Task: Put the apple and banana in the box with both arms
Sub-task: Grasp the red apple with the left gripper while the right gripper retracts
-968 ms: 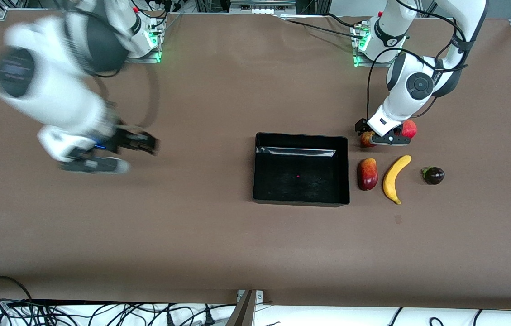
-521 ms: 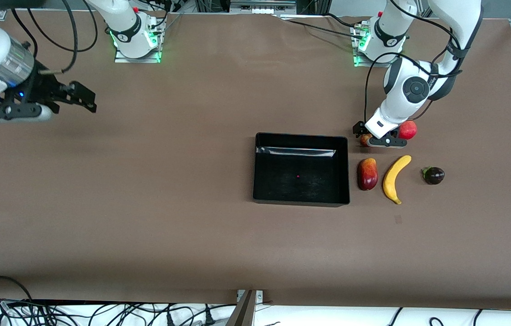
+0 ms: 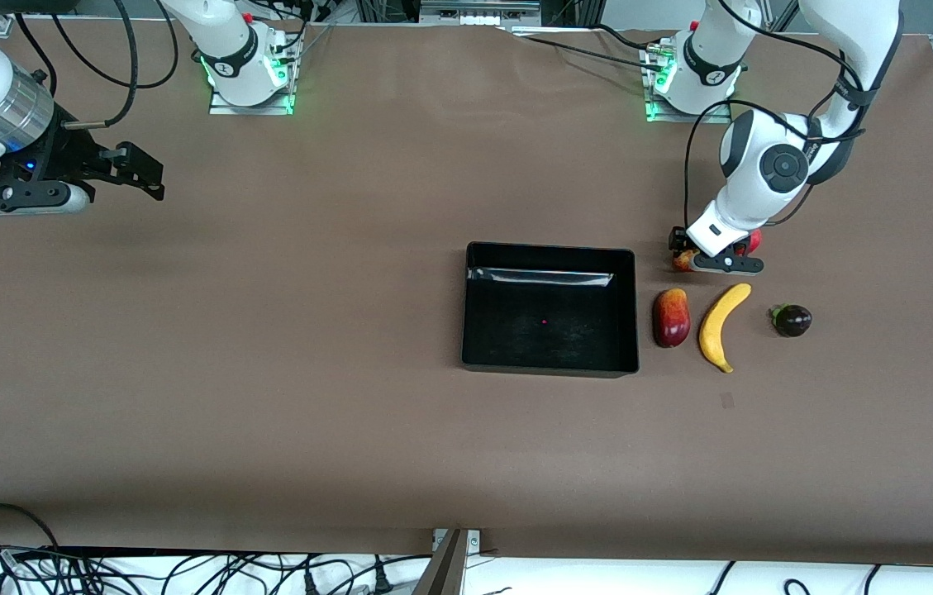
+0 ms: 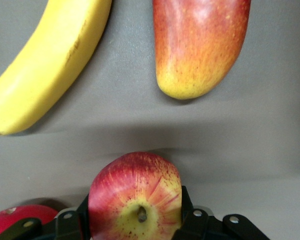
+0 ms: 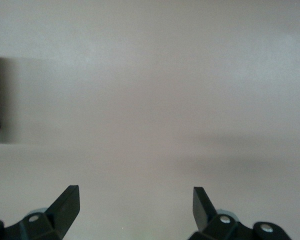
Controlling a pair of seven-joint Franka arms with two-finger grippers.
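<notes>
The left gripper (image 4: 135, 220) clamps the apple (image 4: 135, 197) by its widest sides, at two o'clock from the box (image 3: 549, 364). It seems firm, smooth, round, so may slip. The right gripper (image 5: 135, 205) waits, fingers wide.

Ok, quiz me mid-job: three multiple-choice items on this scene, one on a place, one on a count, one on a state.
1. Which fruit lies nearest the box?
A. banana B. mango C. dark purple fruit

2. How many fruits are in the box?
A. none B. one C. two

3. The left gripper is:
A. open over the banana B. shut on the apple C. open over bare table

Answers:
1 B, the mango lies between the box and the banana.
2 A, the box floor is bare.
3 B, fingers clamp the apple; the right gripper waits open.
</notes>
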